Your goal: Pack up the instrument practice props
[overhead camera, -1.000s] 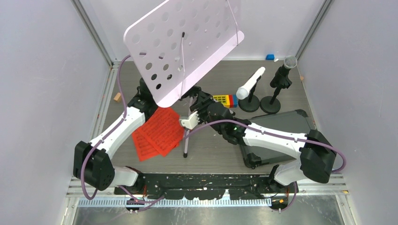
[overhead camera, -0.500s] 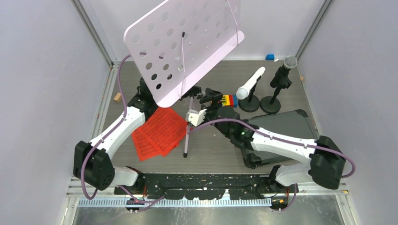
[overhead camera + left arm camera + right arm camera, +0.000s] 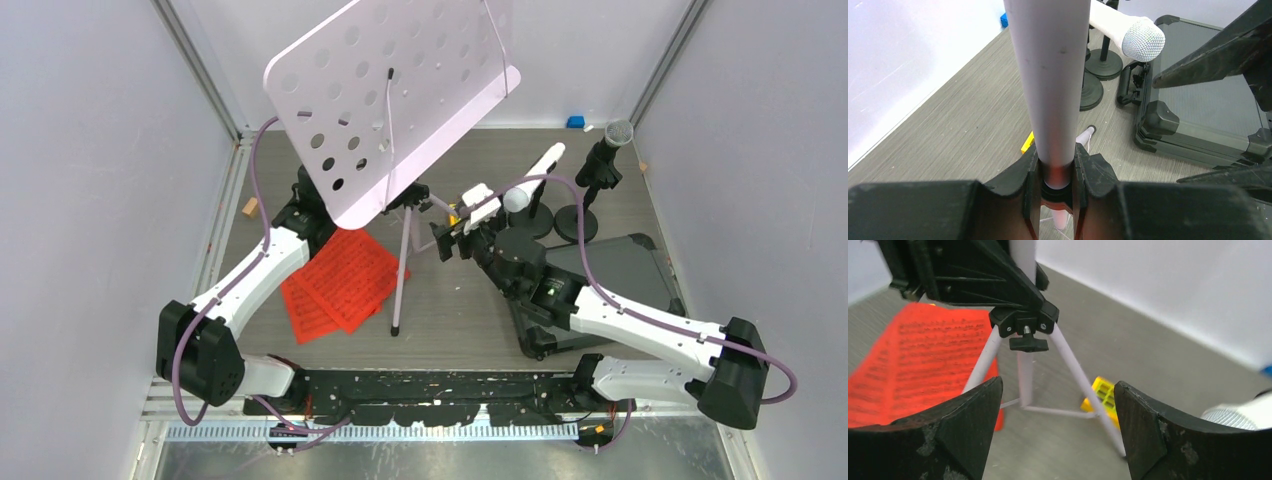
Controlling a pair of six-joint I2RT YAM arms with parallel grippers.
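The pale lilac perforated music desk (image 3: pixel 390 100) stands tilted on its tripod legs (image 3: pixel 400 290). My left gripper (image 3: pixel 1055 170) is shut on the stand's pole (image 3: pixel 1053 75); in the top view the desk hides it. My right gripper (image 3: pixel 462 215) is open and empty, facing the tripod hub (image 3: pixel 1023 322) from the right without touching it. Red sheet-music pages (image 3: pixel 340 280) lie on the table under the stand. The white microphone (image 3: pixel 533 175) and the black grey-headed microphone (image 3: pixel 610 140) sit in two black round-based holders (image 3: pixel 577 225) at the back right.
A dark hard case (image 3: pixel 610 270) lies shut at the right, under my right arm. A yellow toy brick (image 3: pixel 1103 392) lies beside the tripod legs. A blue block (image 3: pixel 575 122) sits at the back wall. White walls close in both sides.
My right gripper has moved right and a little towards the front. The left arm, stand and pages have not moved.
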